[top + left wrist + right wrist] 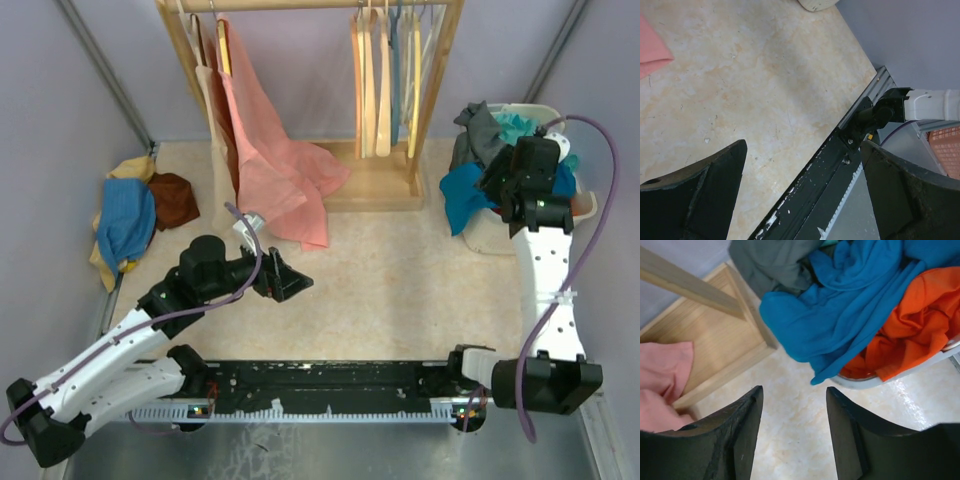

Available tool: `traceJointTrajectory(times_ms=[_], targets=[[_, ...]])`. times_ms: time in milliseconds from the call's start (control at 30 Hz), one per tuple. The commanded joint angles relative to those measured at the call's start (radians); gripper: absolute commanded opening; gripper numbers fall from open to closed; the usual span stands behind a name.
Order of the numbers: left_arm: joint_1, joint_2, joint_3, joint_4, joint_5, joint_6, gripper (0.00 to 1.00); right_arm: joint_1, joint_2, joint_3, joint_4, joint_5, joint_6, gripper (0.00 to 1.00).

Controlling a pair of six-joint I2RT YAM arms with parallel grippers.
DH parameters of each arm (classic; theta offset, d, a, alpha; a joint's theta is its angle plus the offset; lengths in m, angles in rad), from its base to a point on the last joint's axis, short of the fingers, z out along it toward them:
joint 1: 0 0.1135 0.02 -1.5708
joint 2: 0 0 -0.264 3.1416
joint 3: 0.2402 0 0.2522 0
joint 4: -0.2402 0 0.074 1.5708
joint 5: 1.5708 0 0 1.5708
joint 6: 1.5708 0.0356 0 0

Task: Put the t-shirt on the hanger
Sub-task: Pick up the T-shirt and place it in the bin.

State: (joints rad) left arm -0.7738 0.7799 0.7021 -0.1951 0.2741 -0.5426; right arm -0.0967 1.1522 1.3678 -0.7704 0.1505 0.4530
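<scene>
The teal-blue t-shirt (462, 197) lies crumpled in a pale basket (585, 212) at the right and spills over its left rim. In the right wrist view the t-shirt (840, 315) hangs a corner just ahead of my fingers. My right gripper (497, 190) (795, 392) is open and empty, above the floor beside the basket rim (900, 377). Several wooden hangers hang at the right of the rack; the orange-tan one (359, 85) is at the left of that group. My left gripper (288, 279) (804, 145) is open and empty over the middle of the table.
Pink garments (262, 150) hang at the left of the wooden rack (375, 185). An orange garment (910, 325) and dark grey cloth (775, 265) share the basket. A pile of blue, mustard and brown cloth (130, 215) lies at far left. A black rail (320, 380) runs along the near edge.
</scene>
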Motion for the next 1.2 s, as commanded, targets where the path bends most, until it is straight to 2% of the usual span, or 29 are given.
traceJointTrajectory(times_ms=[0,167,333,567,833,900,1000,1067,1167], targets=[[-0.01,-0.025,-0.009,0.016,-0.035,0.006,0.99,-0.065,0.07,0.051,0.003,0.025,-0.022,0.51],[-0.01,-0.017,0.002,-0.016,-0.042,0.022,0.99,-0.175,0.141,0.07,0.012,-0.022,-0.024,0.5],[-0.01,-0.016,-0.014,-0.006,-0.043,0.024,0.99,-0.227,0.212,0.1,0.016,-0.028,-0.034,0.5],[-0.009,-0.016,-0.022,0.011,-0.058,0.04,0.99,-0.25,0.289,0.106,0.048,-0.003,-0.023,0.55],[-0.009,-0.031,-0.04,0.038,-0.084,0.044,0.99,-0.25,0.377,0.107,0.098,-0.007,-0.011,0.5],[-0.01,-0.031,-0.041,0.04,-0.087,0.045,0.99,-0.25,0.396,0.116,0.101,-0.019,-0.008,0.34],[-0.01,-0.025,-0.042,0.041,-0.092,0.047,0.99,-0.25,0.413,0.13,0.105,-0.031,-0.004,0.17],[-0.009,-0.021,-0.041,0.043,-0.091,0.047,0.99,-0.25,0.413,0.143,0.106,-0.043,-0.001,0.08],[-0.009,-0.018,-0.036,0.045,-0.09,0.045,0.99,-0.25,0.38,0.152,0.11,-0.056,0.007,0.01]])
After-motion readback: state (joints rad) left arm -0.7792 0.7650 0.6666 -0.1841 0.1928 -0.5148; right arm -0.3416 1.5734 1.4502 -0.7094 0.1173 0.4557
